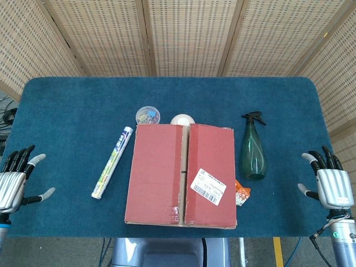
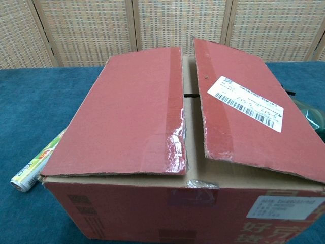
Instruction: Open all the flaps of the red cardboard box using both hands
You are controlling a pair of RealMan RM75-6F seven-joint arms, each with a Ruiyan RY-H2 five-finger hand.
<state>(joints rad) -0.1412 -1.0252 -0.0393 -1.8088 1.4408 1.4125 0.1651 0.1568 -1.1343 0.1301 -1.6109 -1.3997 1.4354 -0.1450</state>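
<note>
Red cardboard is what we see first: the red cardboard box [image 1: 181,175] stands at the near edge of the blue surface [image 1: 72,111], in the middle. Its two top flaps are down, with a narrow gap between them. In the chest view the right flap [image 2: 249,109] is lifted a little, and it carries a white shipping label [image 1: 208,187].

Our left hand [image 1: 15,178] rests at the left edge of the surface, fingers [image 1: 34,161] spread and holding nothing. Our right hand [image 1: 331,181] is at the right edge, also with fingers apart and empty. Both hands are well apart from the box.

To the left of the box lies a white and green tube [image 1: 112,162]. Behind the box we see a small clear container with colourful clips [image 1: 148,115] and a white round object [image 1: 182,119]. A green spray bottle [image 1: 253,147] lies to the right of the box, and an orange packet [image 1: 242,193] lies just beside the box.
</note>
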